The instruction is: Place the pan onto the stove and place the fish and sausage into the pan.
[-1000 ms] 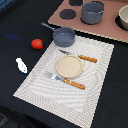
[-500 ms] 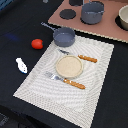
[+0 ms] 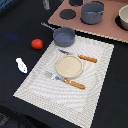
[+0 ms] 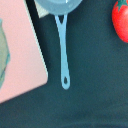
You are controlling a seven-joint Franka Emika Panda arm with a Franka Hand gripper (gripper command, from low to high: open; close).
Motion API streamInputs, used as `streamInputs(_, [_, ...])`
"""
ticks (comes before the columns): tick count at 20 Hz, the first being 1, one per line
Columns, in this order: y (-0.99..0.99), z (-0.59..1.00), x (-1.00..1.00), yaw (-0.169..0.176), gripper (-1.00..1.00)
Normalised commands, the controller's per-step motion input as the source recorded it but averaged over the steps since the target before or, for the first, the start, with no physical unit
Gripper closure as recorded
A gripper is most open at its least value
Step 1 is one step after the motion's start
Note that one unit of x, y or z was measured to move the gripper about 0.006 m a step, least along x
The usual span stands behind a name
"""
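Observation:
The grey-blue pan (image 3: 64, 36) stands on the placemat's far corner, its thin handle (image 3: 47, 25) pointing away from the mat. In the wrist view the pan's rim (image 4: 59, 5) and handle (image 4: 63, 50) show directly below the camera. The pinkish stove (image 3: 100, 27) lies behind the pan and also shows in the wrist view (image 4: 20, 55). The red tomato (image 3: 37, 43) lies to the exterior view's left of the pan and shows in the wrist view (image 4: 121, 20). The white fish (image 3: 21, 65) lies nearer on the table. A grey part of the gripper (image 3: 46, 4) shows at the frame's top edge, above the handle; its fingers are not visible.
A larger grey pot (image 3: 92, 12) stands on the stove beside a black burner disc (image 3: 66, 13). A beige bowl (image 3: 123, 17) sits at the stove's right end. The striped placemat (image 3: 95, 80) holds a round plate (image 3: 69, 66), a fork (image 3: 62, 79) and a knife (image 3: 80, 56).

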Motion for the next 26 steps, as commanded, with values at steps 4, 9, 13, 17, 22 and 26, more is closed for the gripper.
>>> streamInputs(4, [-0.37,-0.18,0.42,0.001,-1.00])
streamInputs(9, [-0.32,-0.12,0.48,0.002,-1.00])
streamInputs(13, [-0.23,-0.22,0.42,0.010,-1.00])
streamInputs(17, [-0.10,-0.32,0.28,0.011,-1.00])
streamInputs(22, [-0.03,-0.38,0.14,0.005,-1.00])
streamInputs(26, [0.00,-0.34,0.09,0.009,-1.00])
